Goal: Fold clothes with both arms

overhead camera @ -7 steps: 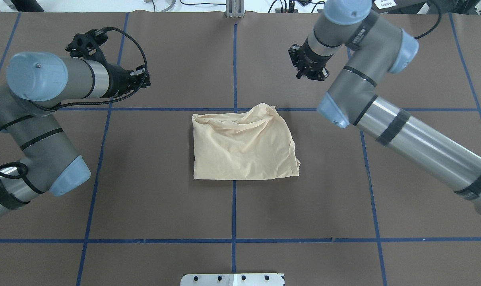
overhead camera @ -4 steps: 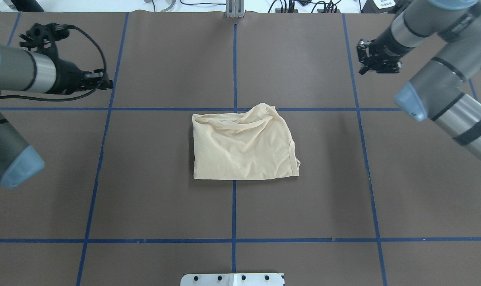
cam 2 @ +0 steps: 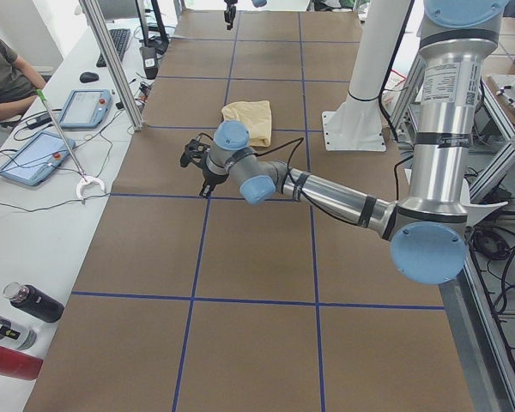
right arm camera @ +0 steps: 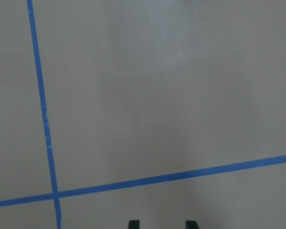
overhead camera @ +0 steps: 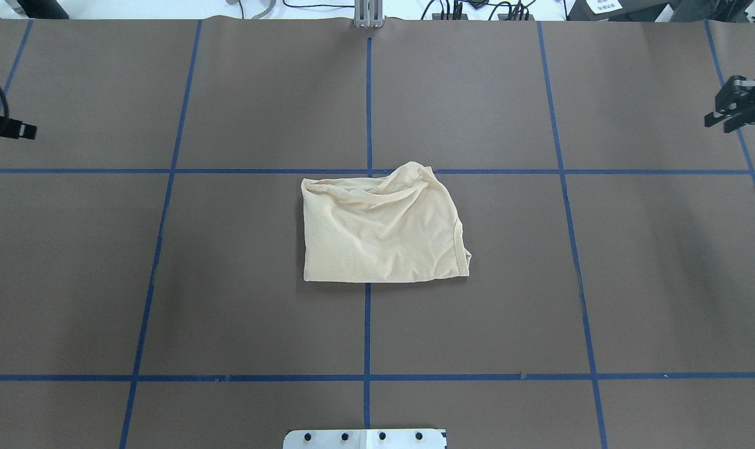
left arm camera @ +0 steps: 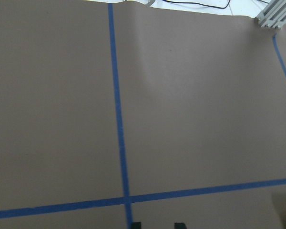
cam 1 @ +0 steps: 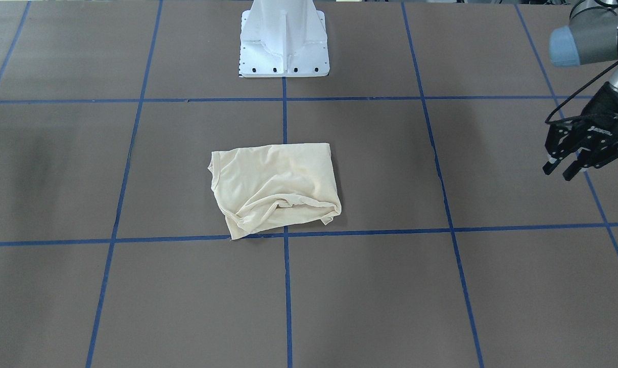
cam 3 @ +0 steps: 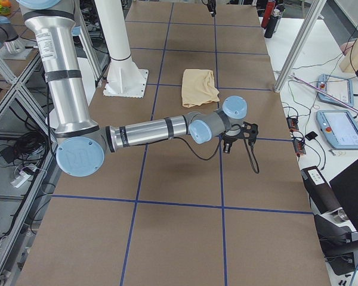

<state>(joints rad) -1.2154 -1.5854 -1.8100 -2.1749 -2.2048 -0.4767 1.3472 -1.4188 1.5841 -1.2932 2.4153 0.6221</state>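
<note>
The clothes (overhead camera: pixel 380 227) are one pale cream shirt lying in a rough folded rectangle at the table's middle, with rumpled folds along its far edge; it also shows in the front view as the shirt (cam 1: pixel 276 189). My left gripper (cam 1: pixel 558 173) hangs open far off to the shirt's side, holding nothing. Only its tip (overhead camera: pixel 22 130) shows in the overhead view. My right gripper (overhead camera: pixel 719 123) is open at the opposite edge, also far from the shirt. Both wrist views show bare brown table and tape between the parted fingertips (left arm camera: pixel 136 224) (right arm camera: pixel 191 223).
The white pedestal base (cam 1: pixel 283 41) stands behind the shirt. Blue tape lines (overhead camera: pixel 368 330) grid the brown table cover. A bench with tablets (cam 2: pixel 34 154) and bottles (cam 2: pixel 34 302) runs along the far side, with a seated person (cam 2: pixel 4 73) there. Aluminium posts (cam 3: pixel 298 44) stand at that edge.
Both arms have swung outward from near the shirt to the table's left and right edges. The shirt has not moved.
</note>
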